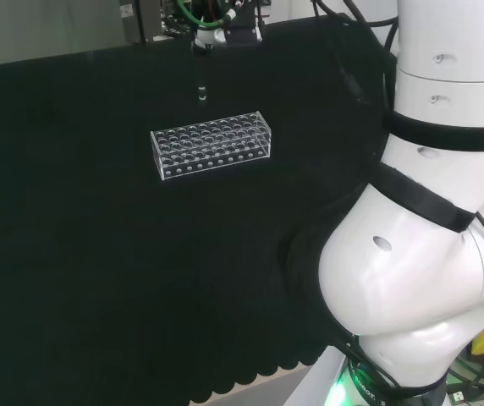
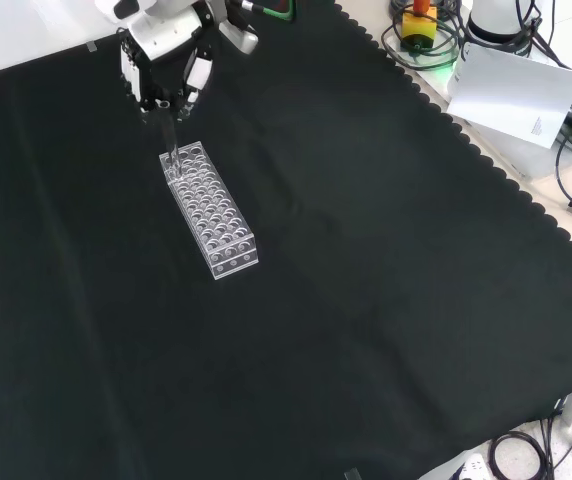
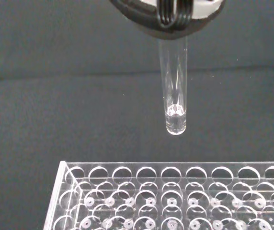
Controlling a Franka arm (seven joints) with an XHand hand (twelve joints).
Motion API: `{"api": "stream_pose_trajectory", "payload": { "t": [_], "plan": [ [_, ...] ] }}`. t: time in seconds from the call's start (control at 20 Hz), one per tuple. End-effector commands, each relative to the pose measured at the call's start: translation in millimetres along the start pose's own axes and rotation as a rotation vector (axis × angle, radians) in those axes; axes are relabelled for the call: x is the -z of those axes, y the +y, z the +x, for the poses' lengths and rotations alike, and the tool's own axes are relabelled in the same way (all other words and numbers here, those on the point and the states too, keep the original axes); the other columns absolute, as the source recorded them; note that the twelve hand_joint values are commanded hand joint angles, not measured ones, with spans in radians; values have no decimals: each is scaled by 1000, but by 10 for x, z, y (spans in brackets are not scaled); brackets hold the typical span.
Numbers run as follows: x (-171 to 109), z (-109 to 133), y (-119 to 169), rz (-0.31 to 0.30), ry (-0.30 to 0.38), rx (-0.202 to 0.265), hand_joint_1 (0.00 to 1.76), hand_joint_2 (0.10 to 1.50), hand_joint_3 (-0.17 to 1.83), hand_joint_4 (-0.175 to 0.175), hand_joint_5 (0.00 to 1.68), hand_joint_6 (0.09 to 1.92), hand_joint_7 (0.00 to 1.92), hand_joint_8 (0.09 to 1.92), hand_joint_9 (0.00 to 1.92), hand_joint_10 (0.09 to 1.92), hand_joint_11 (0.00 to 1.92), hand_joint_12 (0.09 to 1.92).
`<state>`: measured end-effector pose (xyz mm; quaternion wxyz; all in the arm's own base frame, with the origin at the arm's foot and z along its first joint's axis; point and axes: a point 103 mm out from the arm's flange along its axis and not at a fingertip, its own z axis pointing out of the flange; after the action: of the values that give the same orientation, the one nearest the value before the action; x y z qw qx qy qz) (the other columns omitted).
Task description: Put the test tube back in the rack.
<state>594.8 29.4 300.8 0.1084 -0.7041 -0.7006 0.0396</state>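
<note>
A clear test tube (image 3: 174, 91) hangs upright from the hand (image 3: 168, 13), whose fingers pinch its upper end. Its rounded bottom floats above the black cloth, just off the edge of the clear plastic rack (image 3: 175, 196). In the front view the hand (image 2: 166, 50) is at the top left, holding the tube (image 2: 170, 135) over the far end of the rack (image 2: 211, 208). In the head view the rack (image 1: 212, 144) lies toward the far side of the cloth with the tube (image 1: 201, 91) just behind it, below the hand (image 1: 221, 30).
The arm's big white links (image 1: 428, 211) stand at the right in the head view. Beyond the cloth's scalloped edge in the front view lie a white sheet (image 2: 511, 90), cables and a yellow device (image 2: 418, 25).
</note>
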Motion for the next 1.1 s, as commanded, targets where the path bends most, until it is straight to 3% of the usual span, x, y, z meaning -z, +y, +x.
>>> {"api": "stream_pose_trajectory", "payload": {
  "t": [0.05, 1.1],
  "plan": [
    [-106, 65, 25, 14, 8, 12, 1415, 1005, 0, -175, 1246, 219, 1233, 954, 1181, 647, 1065, 1035],
    [-448, 35, 19, 88, -2, 11, 1414, 1006, 0, -175, 1246, 219, 1234, 953, 1180, 649, 1065, 1034]
  ]
}}
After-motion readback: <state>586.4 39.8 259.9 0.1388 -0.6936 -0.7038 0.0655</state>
